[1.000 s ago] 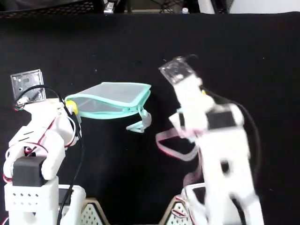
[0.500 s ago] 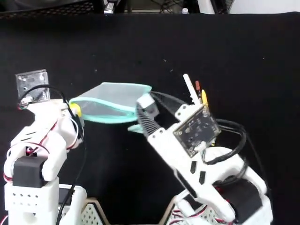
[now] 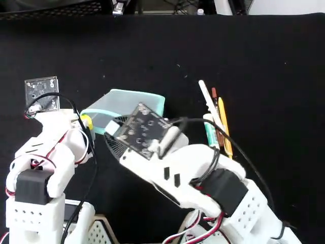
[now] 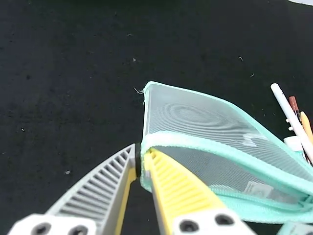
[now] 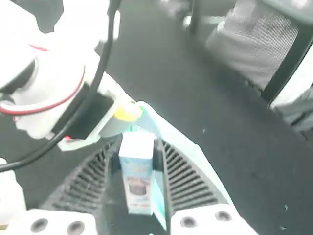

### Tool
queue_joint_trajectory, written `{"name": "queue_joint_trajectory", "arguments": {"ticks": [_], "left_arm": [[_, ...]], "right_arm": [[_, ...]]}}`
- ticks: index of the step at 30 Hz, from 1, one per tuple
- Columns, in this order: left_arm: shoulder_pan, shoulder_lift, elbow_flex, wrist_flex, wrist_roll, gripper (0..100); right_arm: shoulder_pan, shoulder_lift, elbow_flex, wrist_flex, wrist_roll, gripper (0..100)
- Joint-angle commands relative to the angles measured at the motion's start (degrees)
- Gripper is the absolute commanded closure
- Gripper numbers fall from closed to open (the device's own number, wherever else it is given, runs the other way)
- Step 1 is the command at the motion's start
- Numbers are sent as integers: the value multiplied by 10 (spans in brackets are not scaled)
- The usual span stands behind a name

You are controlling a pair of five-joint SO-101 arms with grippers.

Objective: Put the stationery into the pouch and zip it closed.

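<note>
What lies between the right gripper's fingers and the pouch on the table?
A small blue and white box, clamped in the right gripper, fills that stretch, its far end toward the pouch rim. The right wrist view shows this.

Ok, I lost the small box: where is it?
Right wrist view: the small box is clamped in the right claw, by the mint pouch the left claw holds.
</note>
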State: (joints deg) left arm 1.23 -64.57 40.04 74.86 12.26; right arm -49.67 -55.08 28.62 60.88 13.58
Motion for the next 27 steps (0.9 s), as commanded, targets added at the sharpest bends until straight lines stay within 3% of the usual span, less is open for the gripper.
{"name": "queue_joint_trajectory", "arguments": {"ticks": [1, 8, 20, 27], "left_arm": [[7, 3, -22, 2, 2, 968], [7, 3, -21, 3, 2, 968], [2, 3, -22, 3, 2, 968], [2, 3, -21, 2, 2, 968]], "right_arm": [[-6, 12, -25, -31, -3, 986], [-4, 48, 17, -113, 47, 986], [121, 65, 174, -279, 46, 986], [121, 60, 234, -311, 47, 986]]}}
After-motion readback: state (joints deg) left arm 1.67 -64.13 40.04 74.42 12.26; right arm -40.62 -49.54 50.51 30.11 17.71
